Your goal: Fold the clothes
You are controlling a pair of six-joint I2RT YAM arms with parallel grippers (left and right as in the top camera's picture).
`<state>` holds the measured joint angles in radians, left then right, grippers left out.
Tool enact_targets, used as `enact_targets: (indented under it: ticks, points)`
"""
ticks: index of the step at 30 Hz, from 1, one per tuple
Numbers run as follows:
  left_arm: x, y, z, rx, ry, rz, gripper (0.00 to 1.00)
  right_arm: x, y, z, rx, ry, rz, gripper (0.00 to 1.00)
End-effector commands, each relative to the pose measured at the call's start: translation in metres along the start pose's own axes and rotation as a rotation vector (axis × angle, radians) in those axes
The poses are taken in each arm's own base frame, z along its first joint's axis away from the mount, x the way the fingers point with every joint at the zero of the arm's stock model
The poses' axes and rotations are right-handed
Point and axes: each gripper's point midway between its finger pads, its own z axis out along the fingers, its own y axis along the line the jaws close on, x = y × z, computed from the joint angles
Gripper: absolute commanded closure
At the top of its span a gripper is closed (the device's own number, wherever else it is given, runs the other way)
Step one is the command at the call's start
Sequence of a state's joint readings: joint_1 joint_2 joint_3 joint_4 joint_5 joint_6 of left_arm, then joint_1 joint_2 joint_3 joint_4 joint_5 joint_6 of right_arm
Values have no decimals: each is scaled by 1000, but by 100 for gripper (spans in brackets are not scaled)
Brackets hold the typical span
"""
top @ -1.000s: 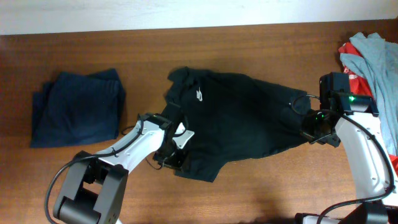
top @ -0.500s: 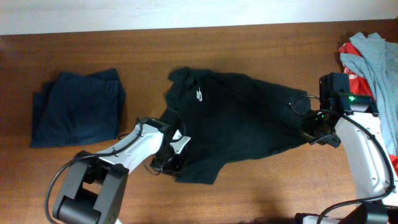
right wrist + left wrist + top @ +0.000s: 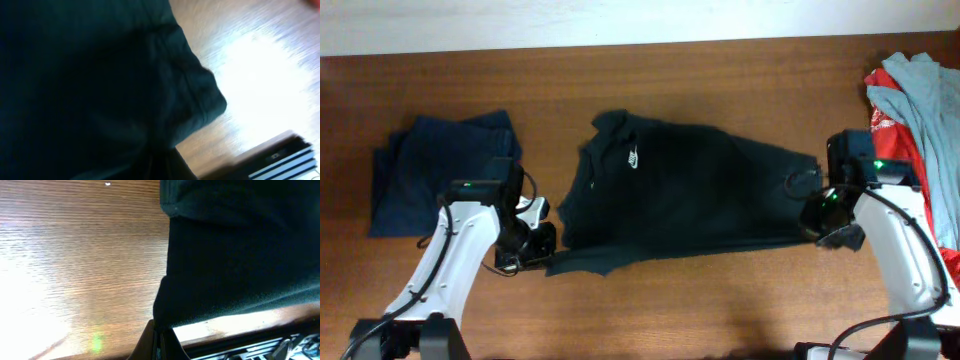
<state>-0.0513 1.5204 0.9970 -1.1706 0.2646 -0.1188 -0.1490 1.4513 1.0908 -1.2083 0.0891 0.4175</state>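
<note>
A black T-shirt [image 3: 690, 190] with a small white chest logo [image 3: 633, 158] lies stretched across the middle of the wooden table. My left gripper [image 3: 538, 258] is shut on its lower left corner; in the left wrist view the dark cloth [image 3: 235, 265] runs down into the closed left gripper [image 3: 162, 332]. My right gripper [image 3: 812, 218] pinches the shirt's right edge. The right wrist view is blurred, with the black cloth [image 3: 100, 85] covering its left and middle and gathering at the right gripper [image 3: 162, 162], whose fingers stand close together.
A folded dark navy garment [image 3: 445, 185] lies at the left, just beyond my left arm. A pile of red and light grey-blue clothes [image 3: 920, 90] sits at the far right edge. Bare wood shows in front of the shirt.
My left gripper closed on the shirt's lower corner and swung left, drawing the shirt out longer and flatter. The right arm shifted slightly down.
</note>
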Motion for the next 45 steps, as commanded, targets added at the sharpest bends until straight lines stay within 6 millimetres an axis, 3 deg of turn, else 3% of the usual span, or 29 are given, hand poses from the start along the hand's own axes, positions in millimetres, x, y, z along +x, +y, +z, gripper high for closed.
enact_targets:
  ticks: [1,6,10,15,16,19,23,28,31,34,35,41,45]
  points:
    - [-2,11,-6,-50,-22,11,100,25,1,23,-19,87,3,89]
    - [0,16,-7,-80,-13,8,100,51,-3,43,-12,174,-1,89]
    - [0,16,-7,-80,-13,8,100,63,2,48,-49,219,3,74]
    - [1,17,-7,-87,-12,7,99,66,4,48,-65,233,1,80]
    - [1,17,-7,-88,-11,6,100,67,4,48,-67,235,1,75]
    - [2,18,-7,-88,-7,6,99,73,5,52,-77,257,8,49]
    - [1,17,-7,-87,-11,6,100,90,12,70,-125,300,34,47]
    - [-1,17,-7,-86,-19,8,100,117,2,91,-88,364,84,47]
    - [-4,17,-7,-85,-29,11,99,125,-1,95,-69,386,127,49]
    - [-6,17,-7,-84,-40,13,100,120,1,99,-77,362,169,65]
    - [-7,16,-7,-84,-44,14,100,118,3,100,-83,353,174,94]
    - [-7,15,-7,-75,-43,10,100,114,3,93,-82,351,130,96]
    - [-5,10,-17,-56,-69,-29,100,100,6,71,-96,344,58,96]
